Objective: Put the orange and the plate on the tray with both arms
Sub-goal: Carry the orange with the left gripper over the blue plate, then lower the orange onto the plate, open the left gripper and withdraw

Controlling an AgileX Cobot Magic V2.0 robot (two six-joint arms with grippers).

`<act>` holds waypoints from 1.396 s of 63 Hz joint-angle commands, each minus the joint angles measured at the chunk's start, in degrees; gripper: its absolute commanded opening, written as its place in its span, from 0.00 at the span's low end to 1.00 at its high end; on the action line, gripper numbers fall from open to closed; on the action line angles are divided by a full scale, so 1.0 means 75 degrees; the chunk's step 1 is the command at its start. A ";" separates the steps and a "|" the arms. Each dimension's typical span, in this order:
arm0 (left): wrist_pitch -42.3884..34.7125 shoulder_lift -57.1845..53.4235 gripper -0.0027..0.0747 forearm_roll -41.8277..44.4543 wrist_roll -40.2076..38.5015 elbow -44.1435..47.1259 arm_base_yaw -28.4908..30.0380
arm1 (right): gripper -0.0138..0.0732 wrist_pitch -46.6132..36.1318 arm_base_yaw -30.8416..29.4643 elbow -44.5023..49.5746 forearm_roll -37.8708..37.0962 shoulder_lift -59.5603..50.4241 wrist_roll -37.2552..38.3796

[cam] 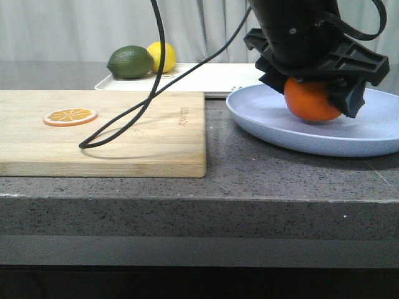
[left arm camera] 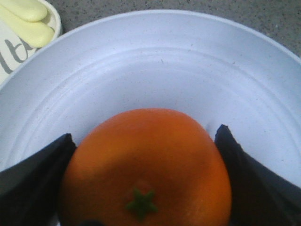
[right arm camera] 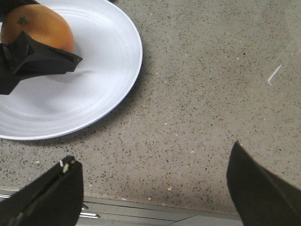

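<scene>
The orange [cam: 310, 101] rests low in the pale lavender-blue plate [cam: 324, 137] at the right of the counter. My left gripper [cam: 312, 103] comes down over it from above. In the left wrist view the orange [left arm camera: 146, 165] fills the space between the black fingers [left arm camera: 37, 169], which press on both its sides, with the plate [left arm camera: 164, 61] behind. My right gripper [right arm camera: 153, 153] is open over bare counter beside the plate [right arm camera: 84, 94], holding nothing. The cream-white tray [cam: 206, 78] lies behind the plate.
A wooden cutting board [cam: 100, 131] with an orange slice [cam: 70, 116] takes up the left of the counter. An avocado [cam: 129, 62] and a lemon [cam: 163, 56] sit at the tray's left end. A black cable [cam: 131, 115] loops over the board.
</scene>
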 commanded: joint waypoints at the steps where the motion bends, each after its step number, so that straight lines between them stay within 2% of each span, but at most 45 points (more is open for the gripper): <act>1: -0.0435 -0.0491 0.79 -0.0037 -0.0005 -0.0316 -0.0063 | 0.88 -0.0448 -0.0029 -0.0241 -0.0030 0.0050 -0.0088; 3: -0.0435 -0.0491 0.84 -0.0037 -0.0005 -0.0316 -0.0063 | 0.88 -0.0448 -0.0029 -0.0241 -0.0030 0.0050 -0.0088; 7: -0.0419 -0.0491 0.88 -0.0052 -0.0020 -0.0316 -0.0063 | 0.88 -0.0448 -0.0029 -0.0241 -0.0030 0.0050 -0.0088; 21: 0.0201 -0.0707 0.88 -0.0688 -0.0030 -0.0462 -0.0063 | 0.88 -0.0439 -0.0029 -0.0241 -0.0030 0.0050 -0.0088; 44: 0.1567 -0.2690 0.88 -0.0636 -0.0069 -0.0115 0.0214 | 0.88 -0.0394 -0.0029 -0.0241 -0.0030 0.0050 -0.0088; 56: 0.1375 -0.4436 0.88 -0.0644 -0.0069 0.1592 0.0862 | 0.88 -0.0394 -0.0029 -0.0241 -0.0030 0.0050 -0.0088; 72: 0.0414 -0.7247 0.88 -0.0721 -0.0069 0.4455 0.1870 | 0.88 -0.0394 -0.0029 -0.0241 -0.0030 0.0050 -0.0088; 88: 0.0383 -0.9587 0.88 -0.0721 -0.0069 0.6514 0.2555 | 0.88 -0.0396 -0.0029 -0.0241 0.0043 0.0050 -0.0088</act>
